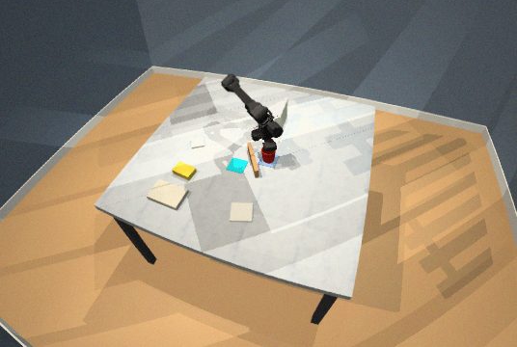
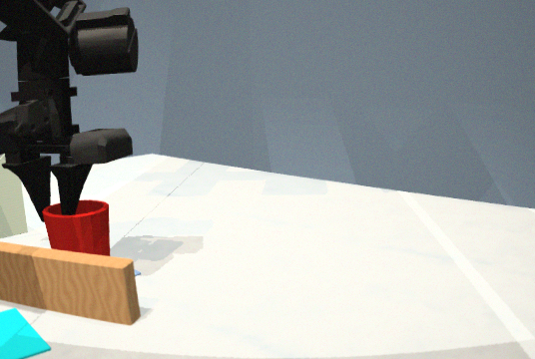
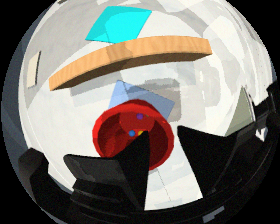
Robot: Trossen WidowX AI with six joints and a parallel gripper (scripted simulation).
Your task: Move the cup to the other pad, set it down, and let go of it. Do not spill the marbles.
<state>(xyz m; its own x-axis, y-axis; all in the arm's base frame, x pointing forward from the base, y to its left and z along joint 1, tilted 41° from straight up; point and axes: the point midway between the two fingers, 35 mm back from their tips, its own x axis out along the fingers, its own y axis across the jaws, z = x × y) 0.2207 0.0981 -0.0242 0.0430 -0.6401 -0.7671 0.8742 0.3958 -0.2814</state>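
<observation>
The red cup [image 1: 268,155] [image 2: 82,235] [image 3: 106,137] stands upright on the blue pad [image 1: 274,164] [image 2: 138,273] [image 3: 131,92]. Marbles [image 3: 140,116] lie inside it, with purple, blue and yellow ones visible. The cyan pad [image 1: 237,166] [image 2: 17,336] [image 3: 120,24] is bare, on the other side of the wooden bar. My gripper [image 2: 56,217] [image 3: 163,130] points down at the cup and is partly open. One fingertip is at or just inside the cup's mouth, the other outside its wall. The fingers are apart with no visible grip on the wall. The near finger hides part of the cup's inside.
A wooden bar [image 1: 253,160] [image 2: 90,284] [image 3: 130,49] stands on edge between the two pads. A pale green panel [image 1: 283,116] [image 2: 11,201] [image 3: 241,117] stands near the arm. A yellow block [image 1: 184,170], a beige slab [image 1: 167,194] and a cream square [image 1: 241,212] lie farther off.
</observation>
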